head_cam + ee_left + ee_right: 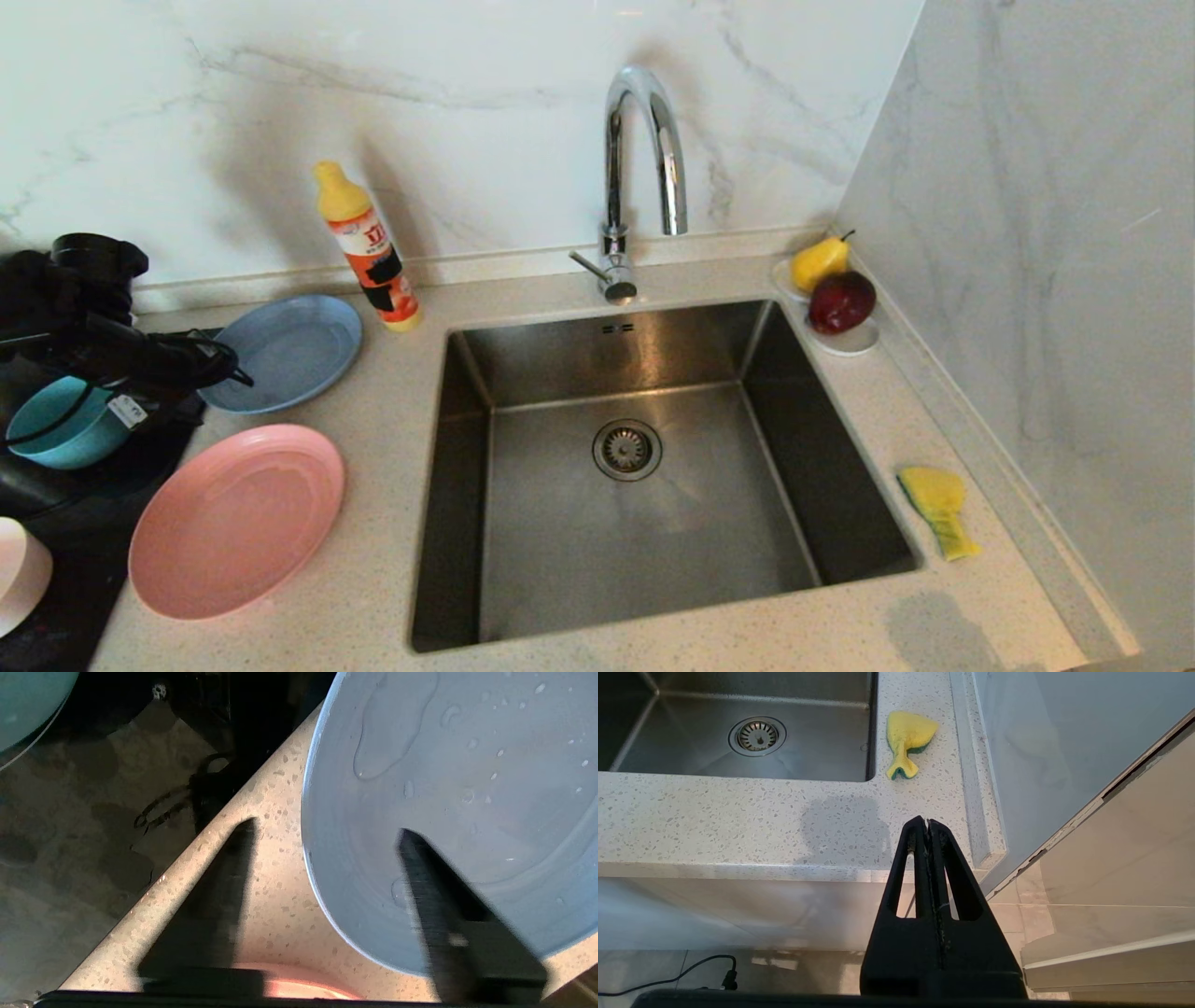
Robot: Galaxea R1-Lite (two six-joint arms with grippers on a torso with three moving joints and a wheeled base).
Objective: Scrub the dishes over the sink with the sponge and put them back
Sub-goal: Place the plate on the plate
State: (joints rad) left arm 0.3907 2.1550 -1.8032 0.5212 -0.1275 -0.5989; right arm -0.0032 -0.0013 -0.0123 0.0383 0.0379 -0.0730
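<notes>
The blue plate [289, 350] lies wet on the counter left of the sink [635, 467]. My left gripper [327, 828] is open and straddles the plate's near rim [310, 868]: one finger is over the plate, the other over the bare counter. In the head view the left gripper [229, 369] sits at the plate's left edge. In front of it lies the pink plate [233, 518], and the teal bowl [65, 434] shows under the arm. A pale bowl [19, 569] is at the left edge. The yellow-green sponge [938, 509] lies right of the sink. My right gripper [928, 822] is shut and empty, parked above the counter's front edge.
A chrome gooseneck faucet [644, 168] stands behind the sink. An orange detergent bottle [369, 247] stands by the blue plate. A small white dish [850, 341] with a pear and a red fruit sits at the back right corner. Marble walls close the back and right.
</notes>
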